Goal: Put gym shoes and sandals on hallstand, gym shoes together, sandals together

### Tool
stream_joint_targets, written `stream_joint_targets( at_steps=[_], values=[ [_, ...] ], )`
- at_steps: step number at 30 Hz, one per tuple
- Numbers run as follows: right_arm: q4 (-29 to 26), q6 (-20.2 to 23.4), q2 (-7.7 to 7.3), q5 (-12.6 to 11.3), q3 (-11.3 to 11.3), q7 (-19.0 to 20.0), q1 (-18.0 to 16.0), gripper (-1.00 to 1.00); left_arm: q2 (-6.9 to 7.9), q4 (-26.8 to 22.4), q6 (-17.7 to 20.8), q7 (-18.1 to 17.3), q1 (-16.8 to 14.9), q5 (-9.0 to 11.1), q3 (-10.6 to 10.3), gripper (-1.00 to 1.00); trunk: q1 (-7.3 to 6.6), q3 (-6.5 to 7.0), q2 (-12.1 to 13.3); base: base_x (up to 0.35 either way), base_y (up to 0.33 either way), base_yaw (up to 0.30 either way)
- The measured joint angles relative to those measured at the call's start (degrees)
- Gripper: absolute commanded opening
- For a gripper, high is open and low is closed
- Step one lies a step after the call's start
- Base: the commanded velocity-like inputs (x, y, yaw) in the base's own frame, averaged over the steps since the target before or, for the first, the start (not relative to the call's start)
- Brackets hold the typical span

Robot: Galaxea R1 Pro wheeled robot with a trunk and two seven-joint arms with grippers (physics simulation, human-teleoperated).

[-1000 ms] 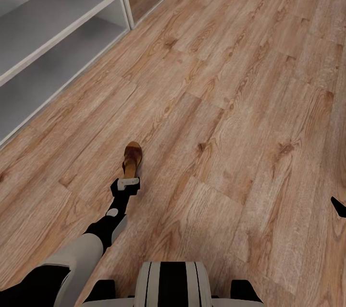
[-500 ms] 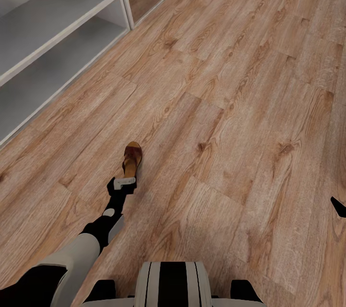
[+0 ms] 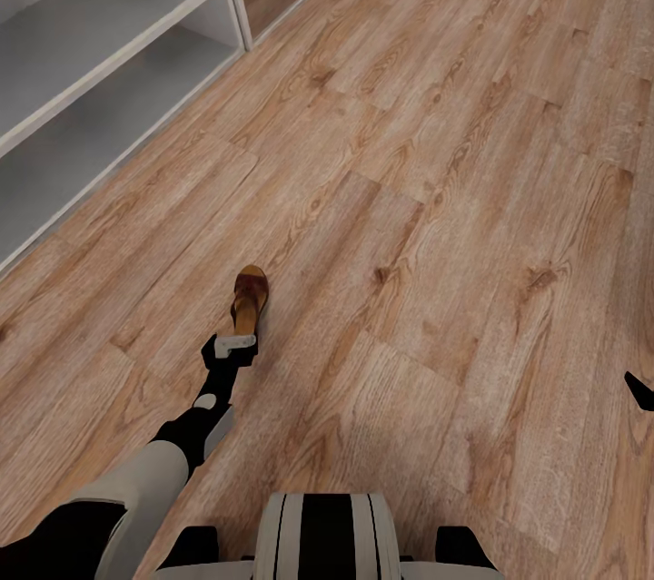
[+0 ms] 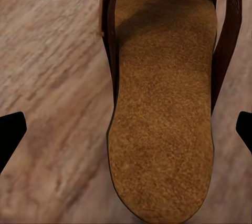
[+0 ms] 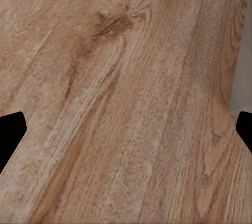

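The left gripper [image 4: 126, 129] hangs wide open, holding nothing, directly over the small dark brown strapped sandal with tan footbed [image 4: 163, 113] lying flat on the light wood-plank floor [image 3: 436, 199]. It looks light and stiff (the footbed probably grippy); pinching the sole's sides between the fingers seems best.

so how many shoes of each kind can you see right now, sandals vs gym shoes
sandals: 1, the brown sandal on the corridor floor, just ahead of the left hand
gym shoes: 0
total: 1 shoe in sight, and the visible shelves of the hallstand hold none
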Motion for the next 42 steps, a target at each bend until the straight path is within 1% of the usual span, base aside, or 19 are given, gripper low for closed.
stream_joint_targets(
  at_steps=[16,36,42],
  values=[
    [0.03,-0.04,0.02,0.00,0.05,0.00,0.00,1.00,-0.36,0.00,-0.03,0.00,-0.09,0.00,-0.09,1.00,0.00,-1.27,0.00,0.000,0.000,0.000],
    [0.01,-0.06,0.03,0.00,0.28,0.00,0.00,1.00,-0.81,0.00,0.12,0.00,-0.25,-0.06,-0.16,1.00,0.00,-1.52,0.00,0.000,0.000,0.000],
    [-0.01,-0.06,0.03,0.00,0.31,0.00,0.00,1.00,-0.94,0.00,0.14,0.00,-0.29,-0.08,-0.17,1.00,0.00,-1.78,0.00,0.000,0.000,0.000]
  ],
)
